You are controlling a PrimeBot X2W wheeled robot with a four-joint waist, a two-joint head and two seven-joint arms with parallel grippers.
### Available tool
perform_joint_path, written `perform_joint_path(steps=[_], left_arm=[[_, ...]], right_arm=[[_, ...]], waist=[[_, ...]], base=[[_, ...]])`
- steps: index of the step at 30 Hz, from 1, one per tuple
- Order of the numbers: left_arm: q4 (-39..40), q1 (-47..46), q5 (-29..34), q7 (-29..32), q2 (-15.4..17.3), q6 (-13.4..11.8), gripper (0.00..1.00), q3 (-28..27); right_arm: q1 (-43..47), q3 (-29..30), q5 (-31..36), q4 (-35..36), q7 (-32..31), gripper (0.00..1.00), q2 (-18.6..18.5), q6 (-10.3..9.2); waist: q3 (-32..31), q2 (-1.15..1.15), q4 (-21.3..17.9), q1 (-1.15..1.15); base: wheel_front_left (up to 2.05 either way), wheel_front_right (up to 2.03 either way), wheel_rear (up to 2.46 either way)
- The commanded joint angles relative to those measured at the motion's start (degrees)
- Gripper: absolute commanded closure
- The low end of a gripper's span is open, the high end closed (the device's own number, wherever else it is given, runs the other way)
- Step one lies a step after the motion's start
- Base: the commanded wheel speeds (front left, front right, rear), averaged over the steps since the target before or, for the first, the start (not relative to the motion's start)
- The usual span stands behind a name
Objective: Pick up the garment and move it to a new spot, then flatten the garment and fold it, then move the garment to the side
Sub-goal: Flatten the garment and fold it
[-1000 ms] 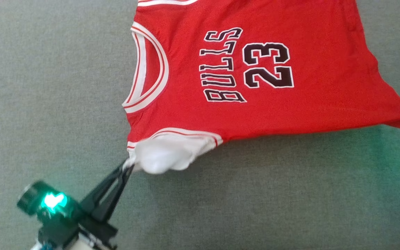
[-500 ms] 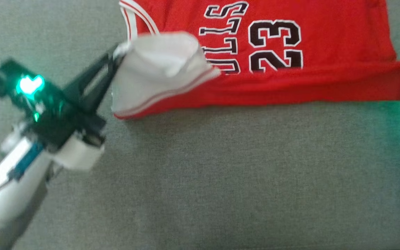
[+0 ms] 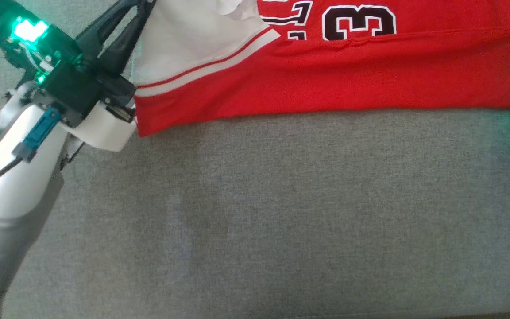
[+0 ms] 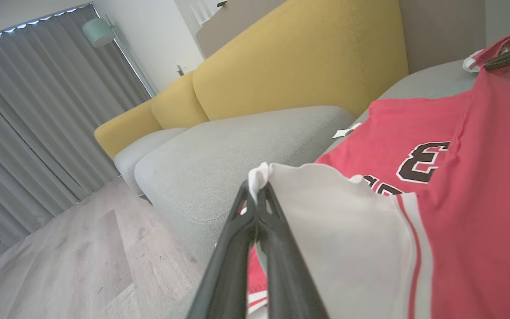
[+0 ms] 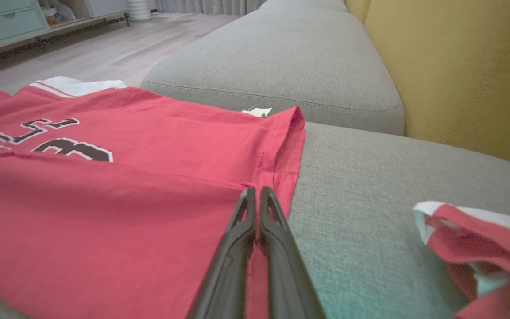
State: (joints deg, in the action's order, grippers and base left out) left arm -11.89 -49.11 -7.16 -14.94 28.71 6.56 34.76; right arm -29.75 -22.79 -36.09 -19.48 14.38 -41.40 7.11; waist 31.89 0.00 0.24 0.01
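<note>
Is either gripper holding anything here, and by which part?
Both hold the red jersey: the left gripper pinches its white corner at the shoulder end, the right gripper its red hem corner.

Diffuse indoor light, moderately bright, no glare. Thin soft shadow on cushion (image 3: 281, 212) under near edge of garment (image 3: 348, 75). At far left, green lamp (image 3: 27, 30) tints its housing; green cast on cushion at right edge. Wrist views: wide-angle bowing, nearest foreground blurred
</note>
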Motion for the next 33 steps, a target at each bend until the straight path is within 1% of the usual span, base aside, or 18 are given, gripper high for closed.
perform_joint_path(steps=[1, 3, 4, 6, 9, 11, 12, 14, 16, 19, 23, 27, 30, 31, 32, 33], left_arm=[[0.5, -1.1, -0.7, -0.1, 1.3, -0.6, 0.0, -3.3], [0.2, 0.8, -1.4, -0.1, 0.1, -2.1, 0.0, -4.6], [0.0, 2.5, -2.6, -0.1, -0.9, -3.3, 0.0, -5.7], [0.3, 6.6, -5.9, -0.1, -3.6, -5.7, 0.0, -8.5], [0.9, 13.6, -8.4, -0.1, -6.9, -8.0, 0.0, -10.9], [0.9, 17.9, -9.6, -0.1, -9.2, -8.8, 0.0, -12.0], [0.9, 17.9, -9.6, -0.1, -9.2, -8.8, 0.0, -12.0], [0.2, 21.5, -10.7, -0.1, -11.4, -9.5, 0.0, -13.1], [-1.3, 24.1, -11.3, -0.1, -13.0, -10.0, 0.0, -14.1], [-5.1, 26.0, -12.1, -0.1, -14.4, -10.5, 0.0, -15.5], [-11.9, 26.1, -13.1, 0.2, -15.2, -10.1, 0.0, -15.8], [-16.8, 24.9, -13.5, 1.1, -15.5, -8.7, 0.0, -14.8], [-18.9, 24.3, -13.5, 2.1, -15.8, -6.9, 0.0, -13.2], [-19.4, 24.3, -13.5, 2.5, -15.9, -6.3, 0.45, -12.7], [-19.9, 24.3, -13.4, 2.9, -15.8, -5.9, 0.65, -12.3], [-20.3, 24.3, -13.4, 3.0, -15.8, -5.6, 1.0, -12.0]], right_arm=[[0.2, 1.2, -0.1, 0.4, 0.6, 0.0, 0.1, 0.37], [0.1, 2.3, 0.9, 0.7, 0.6, 0.0, 1.8, 0.37], [0.2, 3.0, 2.0, 1.1, 0.6, 0.0, 2.5, 0.37], [0.9, 4.8, 4.5, 2.1, 0.6, 0.0, 4.1, 0.37], [3.0, 7.8, 6.1, 4.0, 0.6, 0.0, 7.7, 0.37], [4.7, 8.9, 6.4, 5.1, 0.6, 0.0, 9.9, 0.37], [4.7, 8.9, 6.4, 5.1, 0.6, 0.0, 9.9, 0.37], [6.4, 9.6, 6.2, 5.7, 0.6, 0.0, 11.7, 0.37], [7.7, 9.6, 6.4, 5.6, 0.6, 0.0, 12.6, 0.37], [8.6, 9.2, 6.2, 5.4, 0.6, 0.0, 13.8, 0.37], [9.0, 8.8, 5.8, 5.1, 0.6, 0.0, 14.6, 0.37], [9.0, 8.4, 5.5, 4.8, 0.6, 0.0, 14.8, 0.37], [9.1, 8.1, 5.4, 4.1, 0.6, 0.0, 14.7, 0.37], [9.1, 8.0, 5.5, 3.6, 0.6, 0.0, 14.6, 0.37], [9.2, 7.8, 5.4, 3.0, 0.6, 0.0, 14.5, 0.37], [9.3, 7.7, 5.2, 2.1, 0.6, 0.0, 14.5, 0.37]], waist=[[-0.1, 0.0, -0.1, -0.01], [-0.6, 0.0, -0.3, -0.01], [-1.0, 0.0, -0.4, -0.01], [-1.8, 0.0, -0.6, -0.01], [-3.4, 0.0, -0.9, -0.01], [-4.4, 0.0, -1.0, -0.01], [-4.4, 0.0, -1.0, -0.01], [-5.3, 0.0, -1.0, -0.01], [-6.0, 0.0, -0.9, -0.01], [-6.6, 0.0, -1.1, -0.01], [-7.2, 0.0, -1.6, -0.01], [-7.4, 0.0, -2.1, -0.01], [-7.6, 0.0, -2.3, -0.01], [-7.8, 0.0, -2.3, -0.01], [-7.9, 0.0, -2.3, -0.01], [-8.2, 0.0, -2.3, -0.01]], base=[[0.0, 0.0, 0.0], [0.0, 0.0, 0.0], [0.0, 0.0, 0.0], [0.0, 0.0, 0.0], [0.0, 0.0, 0.0], [0.0, 0.0, 0.0], [0.0, 0.0, 0.0], [0.0, 0.0, 0.0], [0.0, 0.0, 0.0], [0.0, 0.0, 0.0], [0.0, 0.0, 0.0], [0.0, 0.0, 0.0], [0.0, 0.0, 0.0], [0.0, 0.0, 0.0], [0.0, 0.0, 0.0], [0.0, 0.0, 0.0]])
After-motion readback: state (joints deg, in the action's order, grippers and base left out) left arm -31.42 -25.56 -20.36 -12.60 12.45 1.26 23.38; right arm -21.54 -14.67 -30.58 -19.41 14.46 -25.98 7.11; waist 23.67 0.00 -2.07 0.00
